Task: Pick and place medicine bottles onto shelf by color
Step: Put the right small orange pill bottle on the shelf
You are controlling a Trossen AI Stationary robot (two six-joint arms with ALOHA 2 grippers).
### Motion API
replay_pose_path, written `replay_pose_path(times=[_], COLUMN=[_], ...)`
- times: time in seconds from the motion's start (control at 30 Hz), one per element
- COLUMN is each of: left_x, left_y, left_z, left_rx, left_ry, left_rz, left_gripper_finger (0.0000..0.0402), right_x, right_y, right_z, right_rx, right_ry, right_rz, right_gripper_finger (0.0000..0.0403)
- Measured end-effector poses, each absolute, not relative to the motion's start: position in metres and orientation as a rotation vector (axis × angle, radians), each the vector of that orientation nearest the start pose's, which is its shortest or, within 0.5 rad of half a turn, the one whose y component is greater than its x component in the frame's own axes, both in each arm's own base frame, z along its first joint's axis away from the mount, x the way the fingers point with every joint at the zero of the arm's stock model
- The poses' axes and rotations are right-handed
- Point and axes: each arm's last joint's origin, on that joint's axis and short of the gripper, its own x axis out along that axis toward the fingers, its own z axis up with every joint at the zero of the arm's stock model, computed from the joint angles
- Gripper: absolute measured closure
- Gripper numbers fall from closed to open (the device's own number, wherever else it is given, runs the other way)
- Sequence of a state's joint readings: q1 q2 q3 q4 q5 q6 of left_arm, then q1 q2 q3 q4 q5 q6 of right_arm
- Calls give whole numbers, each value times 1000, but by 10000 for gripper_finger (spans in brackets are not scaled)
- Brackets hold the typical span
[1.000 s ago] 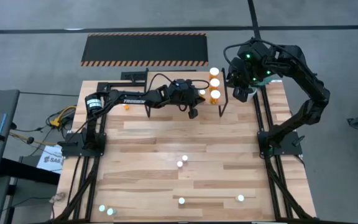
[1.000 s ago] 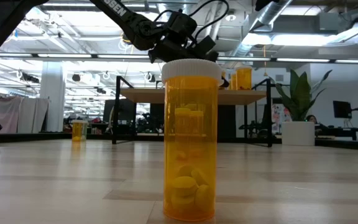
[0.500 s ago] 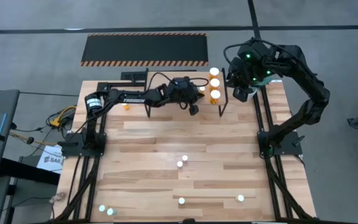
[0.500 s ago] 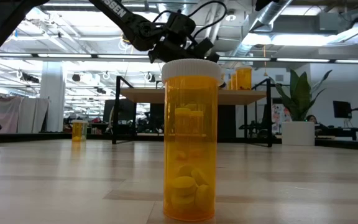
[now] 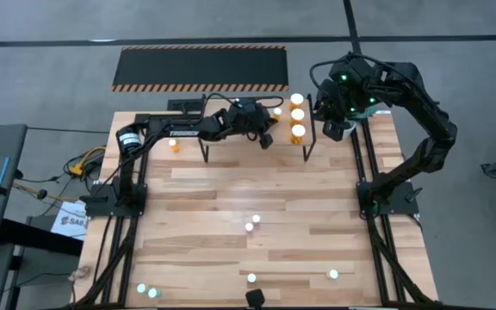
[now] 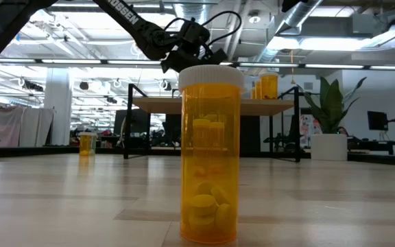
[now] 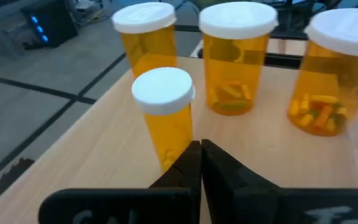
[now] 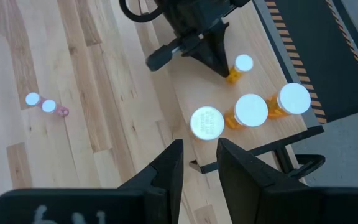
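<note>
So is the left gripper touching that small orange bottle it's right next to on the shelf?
Cannot tell. In the left wrist view the shut left gripper overlaps the small orange bottle's base, and no view shows contact or a gap plainly.

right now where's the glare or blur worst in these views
High view: the white bottle caps on the shelf blow out to bright spots. Low view: the near orange bottle is sharp, and ceiling lights flare behind it. Left wrist view: the left tool is soft, being so close.

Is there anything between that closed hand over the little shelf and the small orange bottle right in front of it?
Nothing. In the left wrist view, the left hand is shut just short of the small bottle, with only bare shelf wood there.
</note>
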State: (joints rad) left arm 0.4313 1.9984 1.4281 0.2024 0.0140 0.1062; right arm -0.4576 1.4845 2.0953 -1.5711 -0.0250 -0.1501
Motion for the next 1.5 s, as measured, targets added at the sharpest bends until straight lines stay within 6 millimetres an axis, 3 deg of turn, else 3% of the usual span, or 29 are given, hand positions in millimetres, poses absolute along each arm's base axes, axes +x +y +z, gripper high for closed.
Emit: replay_pose_path(times=[0.17, 0.5, 1.0, 1.5], left_x=[417, 426, 407, 407], left_y=[191, 170, 209, 207], left_z=[227, 227, 227, 227], left_rx=[-14, 22, -29, -7], left_ry=[374, 378, 357, 354], left_rz=[364, 298, 206, 153], left_gripper_finger=[401, 401, 401, 401], right_x=[197, 197, 197, 197], right_y=[-96, -96, -96, -96], right_z=[477, 477, 477, 477], right_rx=[94, 95, 97, 94], right_ry=[965, 964, 964, 964], right_rz=[-326, -326, -327, -325], right_gripper_finger=[284, 284, 285, 285])
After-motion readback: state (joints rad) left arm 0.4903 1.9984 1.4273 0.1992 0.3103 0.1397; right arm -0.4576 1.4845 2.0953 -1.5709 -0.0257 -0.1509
